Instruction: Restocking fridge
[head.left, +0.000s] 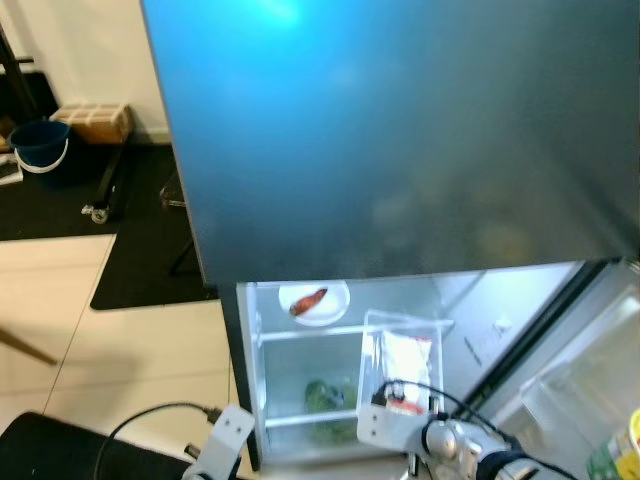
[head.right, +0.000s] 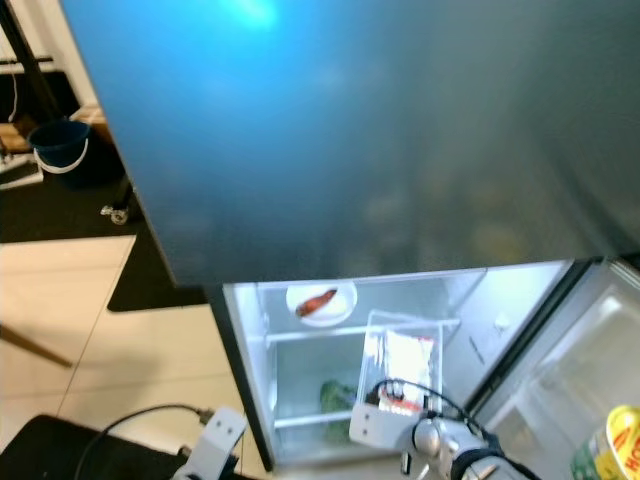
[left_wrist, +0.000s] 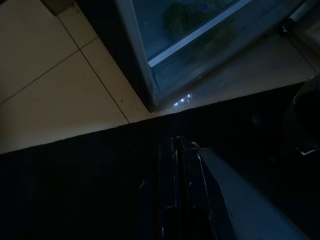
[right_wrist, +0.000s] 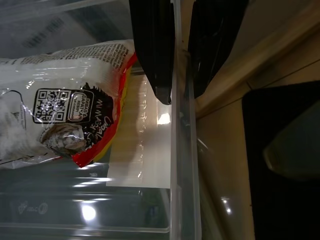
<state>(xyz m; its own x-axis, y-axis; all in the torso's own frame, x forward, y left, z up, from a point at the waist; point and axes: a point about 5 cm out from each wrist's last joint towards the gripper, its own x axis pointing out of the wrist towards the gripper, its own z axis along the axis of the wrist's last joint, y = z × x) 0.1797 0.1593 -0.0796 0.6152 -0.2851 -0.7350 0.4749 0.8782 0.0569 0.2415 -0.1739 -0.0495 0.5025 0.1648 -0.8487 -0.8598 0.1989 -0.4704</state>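
- At the upper left of my head view I see a blue bucket (head.left: 40, 145) and a small crate (head.left: 95, 122) by the wall, on a black mat (head.left: 60, 200).
- My left gripper (left_wrist: 181, 165) hangs low over dark flooring just off the fridge's bottom corner; its black fingers (left_wrist: 172, 200) lie pressed together, holding nothing.
- The fridge (head.left: 400, 130) fills the frame's top; its open, lit compartment sits at lower centre.
- On the upper shelf there is a white plate (head.left: 314, 301) with something reddish on it; greens (head.left: 325, 397) lie below.
- My right gripper (right_wrist: 180, 95) pinches the wall of a clear bin (head.left: 405, 350), one finger inside, one outside, in front of the shelves.
- A white packet (right_wrist: 65, 105) with a red edge lies inside the bin.
- At the lower right, a yellow cup (head.right: 620, 440) stands in the door.
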